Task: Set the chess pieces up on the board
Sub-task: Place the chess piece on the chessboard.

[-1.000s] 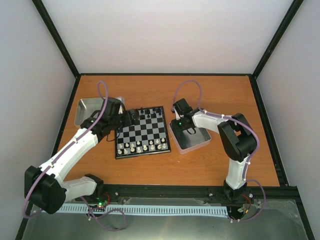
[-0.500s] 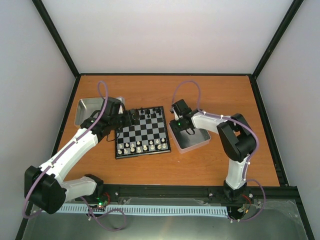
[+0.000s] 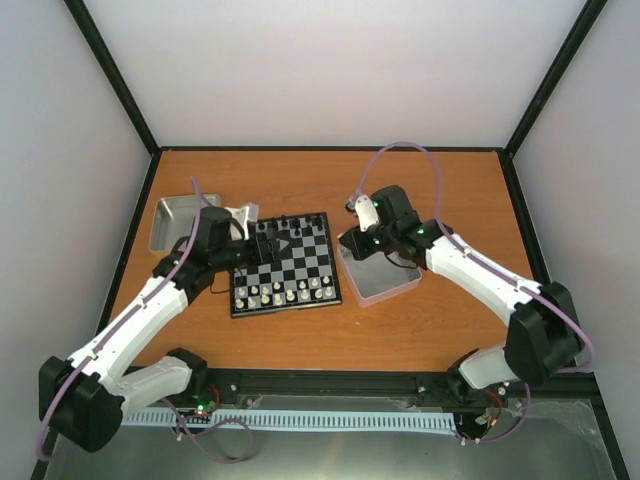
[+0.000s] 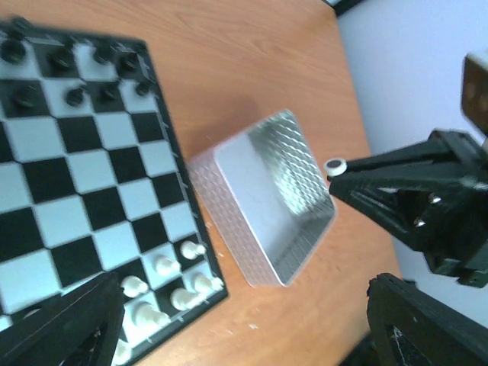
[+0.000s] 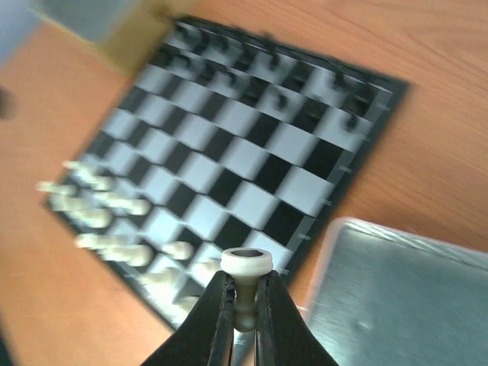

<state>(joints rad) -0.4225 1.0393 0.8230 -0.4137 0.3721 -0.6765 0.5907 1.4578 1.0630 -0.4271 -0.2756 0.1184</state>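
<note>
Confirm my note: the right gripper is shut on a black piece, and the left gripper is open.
Not quite. The piece in the right gripper is cream-white, not black; the right wrist view shows it clamped there. The left gripper is open, as you say.

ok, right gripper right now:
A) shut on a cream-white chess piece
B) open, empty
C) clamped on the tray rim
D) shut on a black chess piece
A: in the right wrist view the right gripper has its two fingers pinched on a cream-white chess piece.
</note>
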